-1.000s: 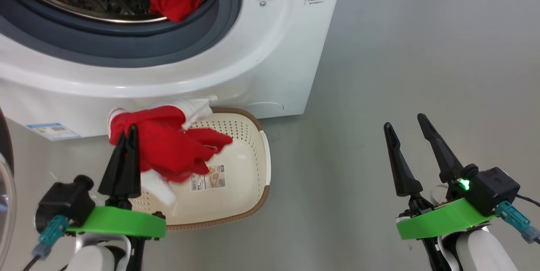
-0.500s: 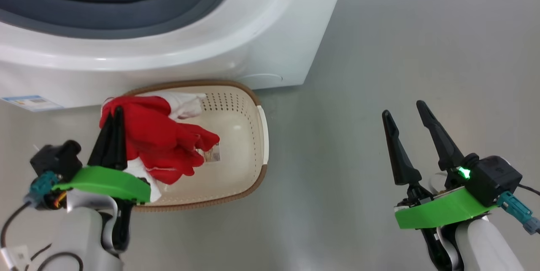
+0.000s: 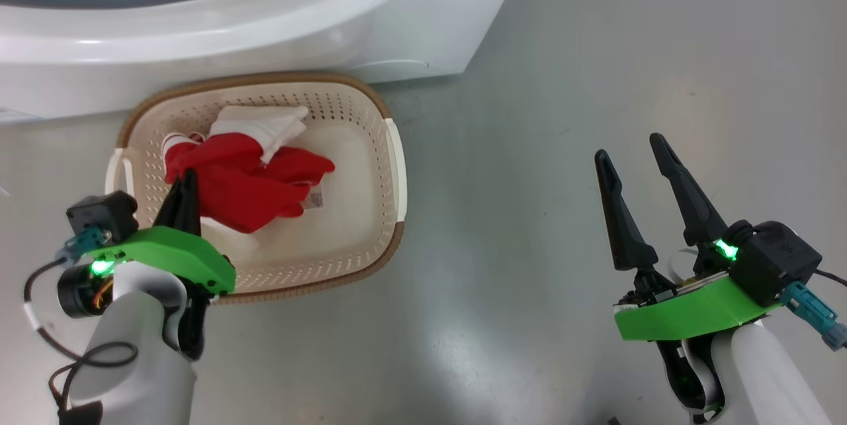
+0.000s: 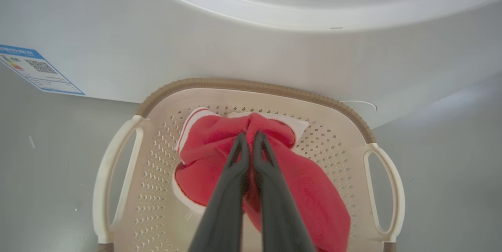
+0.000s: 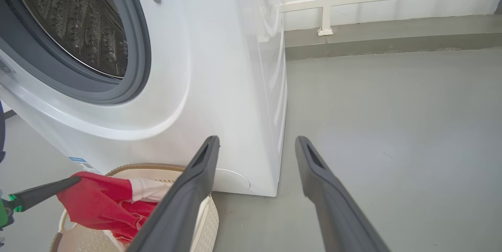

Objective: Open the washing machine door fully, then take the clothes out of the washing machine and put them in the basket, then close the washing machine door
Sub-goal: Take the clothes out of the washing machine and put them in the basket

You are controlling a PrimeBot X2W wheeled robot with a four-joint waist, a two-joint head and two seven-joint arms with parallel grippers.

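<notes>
The clothes (image 3: 245, 180), a bright red garment with white parts, hang into the cream basket (image 3: 390, 147), and my left gripper (image 3: 187, 177) is shut on their upper left fold. From the left wrist the gripper (image 4: 249, 136) pinches the red fabric (image 4: 310, 189) over the basket (image 4: 251, 85). The basket stands on the floor against the white washing machine (image 3: 265, 34). My right gripper (image 3: 627, 147) is open and empty over bare floor, well right of the basket. Its wrist view shows the steel drum (image 5: 86, 20) inside the grey rubber ring (image 5: 137, 48). The washing machine door is out of view.
Grey floor (image 3: 562, 47) stretches to the right of the machine. A white railing (image 5: 325, 0) on a low kerb runs along the back. A blue label (image 4: 35, 69) sits low on the machine's front, left of the basket.
The head camera has tilted down, so the drum has left that view. My left gripper has lowered the red garment from above the basket's rim down into the basket. The right gripper stays open.
</notes>
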